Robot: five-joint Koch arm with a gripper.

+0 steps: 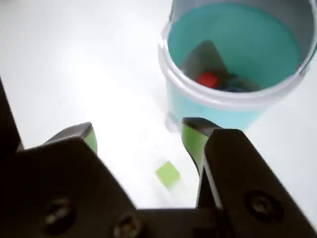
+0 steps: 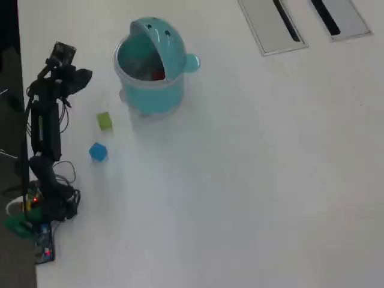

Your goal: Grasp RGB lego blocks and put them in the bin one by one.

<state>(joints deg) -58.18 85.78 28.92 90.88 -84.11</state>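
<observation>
Three lego blocks were on record. Item one, the red block (image 1: 208, 79): it lay inside the teal bin (image 1: 218, 106), on the bin's floor; the overhead view showed it as a red spot through the bin's mouth. Beside it in my wrist view sat a dark bluish shape, too blurred for me to name. Item two, the yellow-green block (image 1: 168, 174): it sat on the white table (image 2: 252, 180), below and between my two fingertips in the wrist view, touching neither. In the overhead view it lay just left of the bin's base, apart from it. Item three, the blue block (image 2: 98, 152): it sat on the table, near the yellow-green one and further from the bin, seen only from overhead.

My claw (image 1: 141, 136) stood with its jaws spread wide and nothing between them; both fingertips carried green pads (image 1: 192, 141). It hung above the table with the bin just ahead of it.

The bin stood upright, its domed hood (image 2: 159, 39) tipped back over the far side, its pale rim ringing the opening, its small knob (image 2: 191, 62) jutting toward the right of the overhead view. My arm (image 2: 45, 120) stretched along the table's left edge in that view. Two grey slotted panels (image 2: 273, 24) were set into the tabletop at the upper right.
</observation>
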